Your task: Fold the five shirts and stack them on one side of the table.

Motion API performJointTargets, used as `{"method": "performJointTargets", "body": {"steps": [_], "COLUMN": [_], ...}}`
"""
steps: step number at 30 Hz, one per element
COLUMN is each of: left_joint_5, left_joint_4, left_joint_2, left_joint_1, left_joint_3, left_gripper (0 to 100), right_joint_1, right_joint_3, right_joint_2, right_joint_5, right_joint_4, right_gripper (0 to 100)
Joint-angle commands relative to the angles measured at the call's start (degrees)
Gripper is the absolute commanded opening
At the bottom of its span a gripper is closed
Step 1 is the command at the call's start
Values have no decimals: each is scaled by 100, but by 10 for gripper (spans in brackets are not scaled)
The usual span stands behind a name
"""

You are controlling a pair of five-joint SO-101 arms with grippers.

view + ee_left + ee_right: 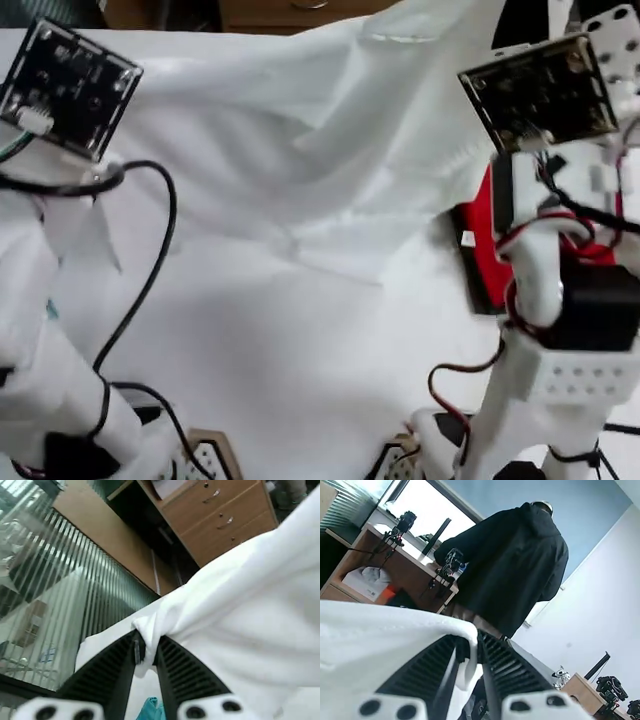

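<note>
A plain white fabric shirt (330, 170) hangs stretched over the white-covered counter (300, 400), its long axis running from one arm to the other. The left hand (146, 652) is clamped on one bunched edge and the right hand (468, 655) on the opposite edge. The cloth between them sags in broad creases, and neither hand is nearer for the fold.

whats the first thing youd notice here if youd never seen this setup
A big white shirt is spread over most of the table in the high view, rumpled and raised toward the far side. In the wrist views, the left gripper and the right gripper are each shut on a pinch of its white cloth. A red and black thing peeks out behind an arm at the high view's right.
</note>
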Motion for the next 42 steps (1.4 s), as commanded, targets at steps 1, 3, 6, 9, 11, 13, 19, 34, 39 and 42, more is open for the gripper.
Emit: {"method": "performJointTargets", "body": {"steps": [1, 3, 6, 9, 11, 13, 19, 34, 39, 42], "left_joint_5": [9, 18, 26, 18, 18, 18, 26, 334, 308, 308], "left_joint_4": [62, 70, 53, -9, -79, -229, -264, -97, -853, -1521], "left_joint_2": [-396, -554, -835, -1160, -1380, -1591, -2110, -2321, -1793, -1284], "left_joint_1": [-255, -308, -308, -308, -299, -299, -325, -325, -299, -299], "left_joint_3": [-127, -31, 602, 1253, 1587, 1868, 2211, 3073, 4022, 4418], "left_gripper": [21, 21, 21, 21, 21, 21, 21, 21, 21, 21], "right_joint_1": [-40, -40, -40, -31, -31, -31, -31, -40, -48, -277], "right_joint_3": [-668, -888, -1284, -1512, -1547, -1556, -1547, -1196, -290, 299], "right_joint_2": [-198, -198, -198, -189, -198, -242, -743, -1341, -752, -312], "right_joint_5": [-273, -484, -563, -563, -545, -545, -545, -563, -563, -527], "right_joint_4": [462, 637, 831, 945, 1051, 1182, 1604, 2229, 1991, 1525], "right_gripper": [22, 22, 22, 22, 22, 22, 22, 22, 22, 22]}}
